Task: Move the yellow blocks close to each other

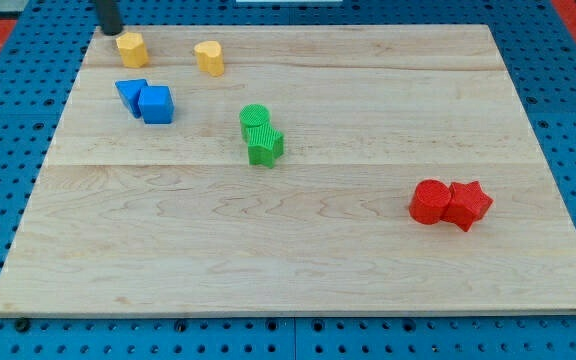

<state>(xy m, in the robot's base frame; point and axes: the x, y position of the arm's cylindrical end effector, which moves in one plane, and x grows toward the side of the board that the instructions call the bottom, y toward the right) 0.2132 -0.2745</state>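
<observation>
Moving at the far left corner of the wooden board (298, 250), my tip (111, 31) is just beside the left yellow block (131, 47), at its far left edge; whether the two actually touch cannot be told. I carry no jaws, only a bare dark rod, and it holds nothing. That left yellow block is a chunky, many-sided piece lying close to the far edge of the board. To its right, with a bare strip of wood between them, lies the right yellow block (209, 57), a rounded piece with a notched top, also near the far edge. Nothing stands in the gap between the two yellow pieces.

Nearer than the left yellow block sit two blue blocks touching each other: a blue wedge-like block (130, 94) on the left and a blue cube (156, 104) on the right. Further right, around the middle of the board, a green round block (254, 118) touches a green block (265, 145) lying just nearer. Well apart on the near right, a red round block (429, 201) touches a red star block (467, 204).
</observation>
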